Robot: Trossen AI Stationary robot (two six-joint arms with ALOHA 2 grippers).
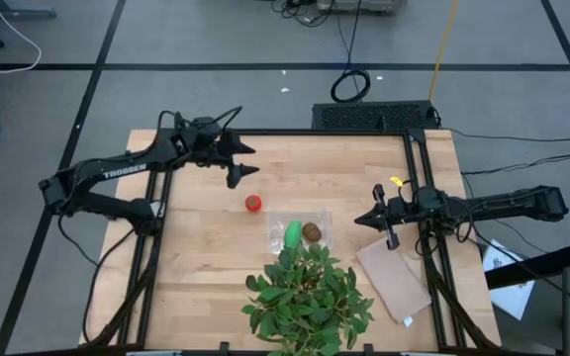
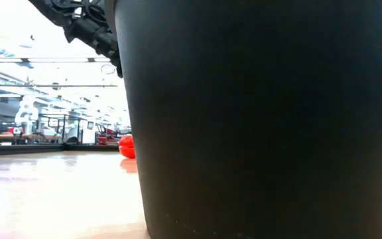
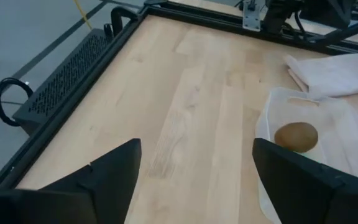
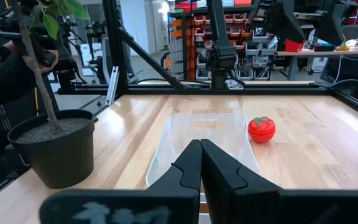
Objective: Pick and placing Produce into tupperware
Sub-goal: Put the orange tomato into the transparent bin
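Tomato [image 1: 252,204] sits loose on the desk, just off the box [image 1: 300,230] toward the left edge, kiwi [image 1: 312,232] and green piece [image 1: 292,234] already inside. Left tool [image 1: 244,163], jaws wide and empty, hangs nearest it; right tool [image 1: 375,219] waits closed.

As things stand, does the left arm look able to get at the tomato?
Probably yes. The tomato sits alone on bare wood beside the clear container, just below the left gripper, whose jaws are open. Nothing lies between them.
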